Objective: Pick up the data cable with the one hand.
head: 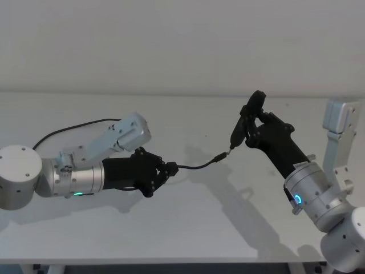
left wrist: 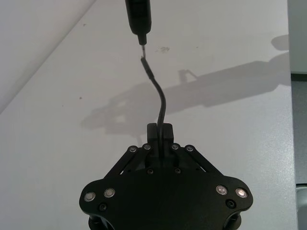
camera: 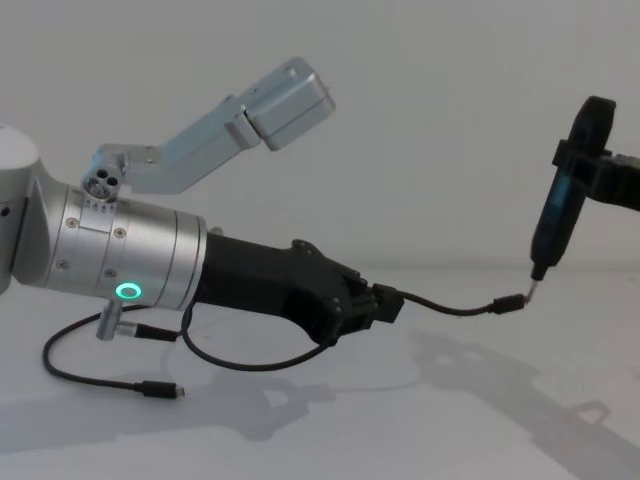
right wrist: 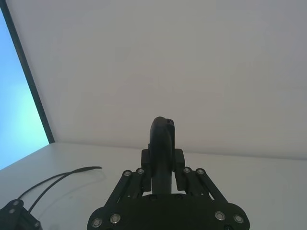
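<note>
Left gripper (head: 169, 169) is pinched on the data cable (head: 197, 166) above mid-tabletop (head: 188, 228); cable plug (head: 219, 157) is raised, meeting the tip of the dark pointed tool (head: 242, 125) clamped in the right gripper (head: 254, 127).

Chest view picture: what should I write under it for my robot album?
Left gripper holds the black cable above the table, its plug nearly meeting the dark tool held by the right gripper.

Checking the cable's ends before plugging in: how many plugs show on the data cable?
2. One plug hangs raised at the slim tool's tip; the other lies on the table under the left arm.
</note>
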